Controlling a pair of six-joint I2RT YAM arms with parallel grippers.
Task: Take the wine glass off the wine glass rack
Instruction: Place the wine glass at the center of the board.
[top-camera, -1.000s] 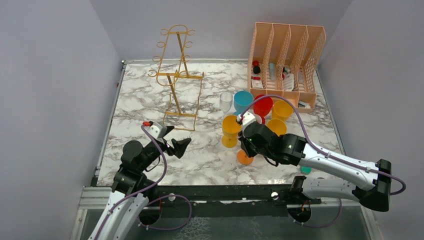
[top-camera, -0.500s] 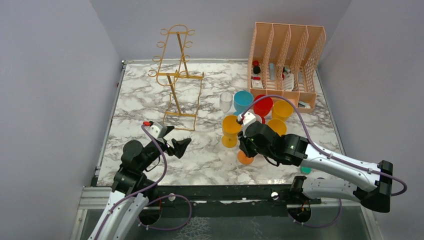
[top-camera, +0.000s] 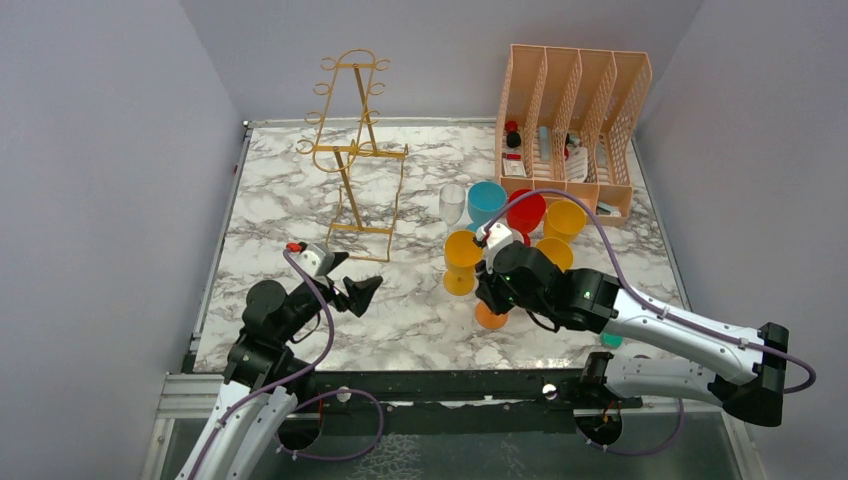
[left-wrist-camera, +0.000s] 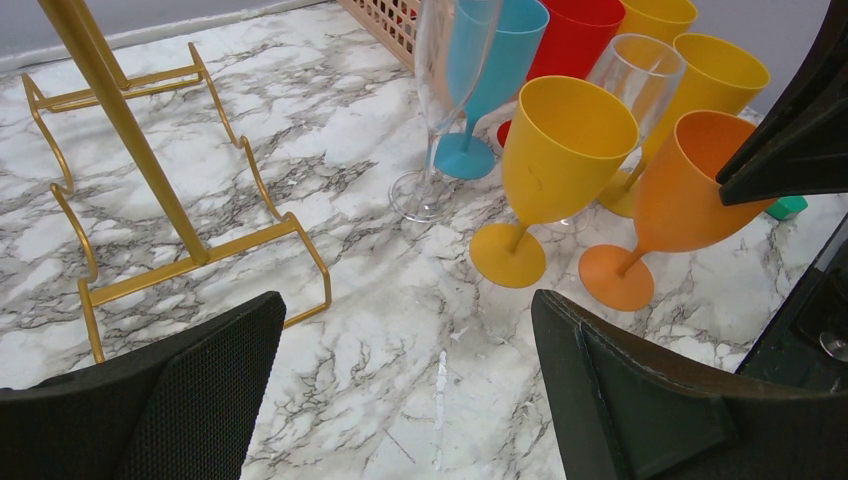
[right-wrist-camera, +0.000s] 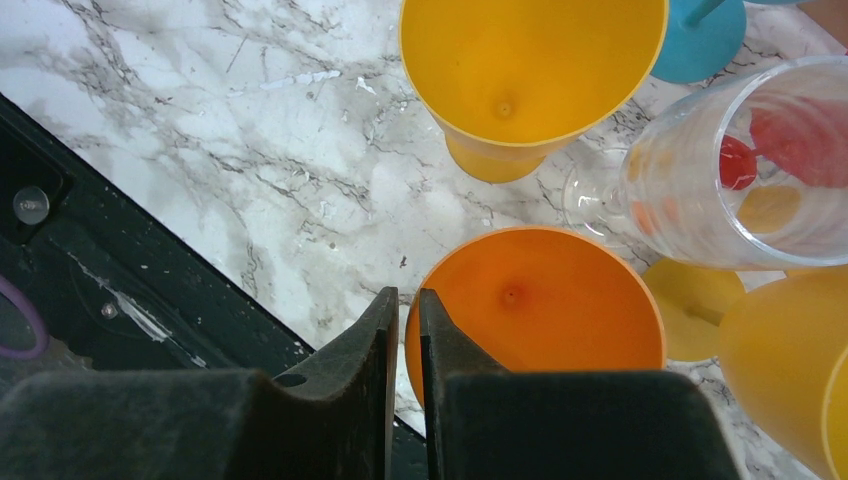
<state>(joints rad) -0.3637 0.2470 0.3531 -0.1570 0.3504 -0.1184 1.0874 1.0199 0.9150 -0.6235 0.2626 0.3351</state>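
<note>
The gold wire wine glass rack (top-camera: 352, 150) stands at the back left with no glass on its hooks; its post and base show in the left wrist view (left-wrist-camera: 120, 130). An orange wine glass (top-camera: 489, 316) stands on the marble table. It also shows in the left wrist view (left-wrist-camera: 690, 180) and the right wrist view (right-wrist-camera: 540, 310). My right gripper (top-camera: 488, 298) is above it, and in its own view (right-wrist-camera: 403, 300) it is shut on the rim nearest me. My left gripper (top-camera: 355, 290) is open and empty over bare marble (left-wrist-camera: 405, 300).
Beside the orange glass stand a yellow glass (top-camera: 462, 250), two clear glasses (top-camera: 452, 203), a blue one (top-camera: 486, 200), a red one (top-camera: 526, 210) and two more yellow ones (top-camera: 565, 218). A peach lattice organiser (top-camera: 575, 120) stands at the back right. The table's black front edge (right-wrist-camera: 60, 250) is close.
The right arm has shifted very slightly, with its gripper still at the orange glass. The left arm has not moved.
</note>
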